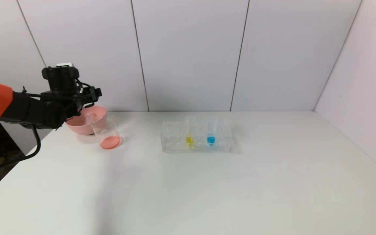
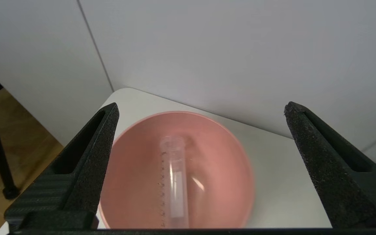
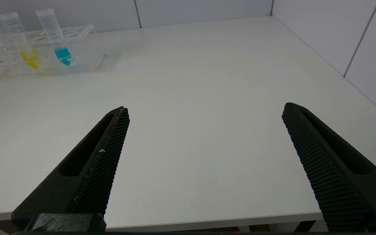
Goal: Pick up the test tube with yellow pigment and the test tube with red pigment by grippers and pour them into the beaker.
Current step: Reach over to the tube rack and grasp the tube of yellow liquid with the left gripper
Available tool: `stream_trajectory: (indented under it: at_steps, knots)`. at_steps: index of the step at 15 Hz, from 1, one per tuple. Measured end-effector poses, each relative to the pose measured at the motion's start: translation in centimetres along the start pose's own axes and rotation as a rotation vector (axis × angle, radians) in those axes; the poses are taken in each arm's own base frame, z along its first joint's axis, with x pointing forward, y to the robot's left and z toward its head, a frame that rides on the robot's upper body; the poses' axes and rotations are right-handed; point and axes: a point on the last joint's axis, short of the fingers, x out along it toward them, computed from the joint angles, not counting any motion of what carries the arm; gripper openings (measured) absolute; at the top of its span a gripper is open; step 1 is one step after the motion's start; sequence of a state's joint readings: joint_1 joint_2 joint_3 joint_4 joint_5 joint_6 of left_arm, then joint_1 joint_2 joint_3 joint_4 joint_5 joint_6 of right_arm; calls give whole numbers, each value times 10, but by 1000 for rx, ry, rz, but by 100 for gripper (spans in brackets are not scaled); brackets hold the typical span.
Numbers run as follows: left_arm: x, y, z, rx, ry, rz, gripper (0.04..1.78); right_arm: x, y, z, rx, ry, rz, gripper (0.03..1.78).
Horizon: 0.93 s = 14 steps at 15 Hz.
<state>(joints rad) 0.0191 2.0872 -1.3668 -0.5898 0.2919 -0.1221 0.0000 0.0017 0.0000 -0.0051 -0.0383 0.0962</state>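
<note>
Left wrist view: spread left gripper (image 2: 201, 111) above emptied test tube (image 2: 174, 182) lying in pink bowl (image 2: 230, 163).

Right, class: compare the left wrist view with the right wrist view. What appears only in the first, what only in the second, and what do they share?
Only the left wrist view shows the pink bowl with an empty clear test tube lying in it, under the open left gripper. Only the right wrist view shows the rack holding the test tube with yellow pigment and the blue-tipped tube, beyond the open right gripper. Both show the white table and grey wall panels.
</note>
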Motion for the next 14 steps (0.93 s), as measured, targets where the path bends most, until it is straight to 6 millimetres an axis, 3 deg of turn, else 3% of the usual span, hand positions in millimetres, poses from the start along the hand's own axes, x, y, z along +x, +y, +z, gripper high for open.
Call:
stream_trajectory:
  at_steps: [4,8,14]
  knots:
    - [-66,-6,10,27,58,-307,176,0,0,0,0,0,0,171]
    - [-137,-10,-12,182,145,-664,176,0,0,0,0,-1,0,171]
    - [-233,-64,-42,292,189,-1013,176,0,0,0,0,-1,0,171]
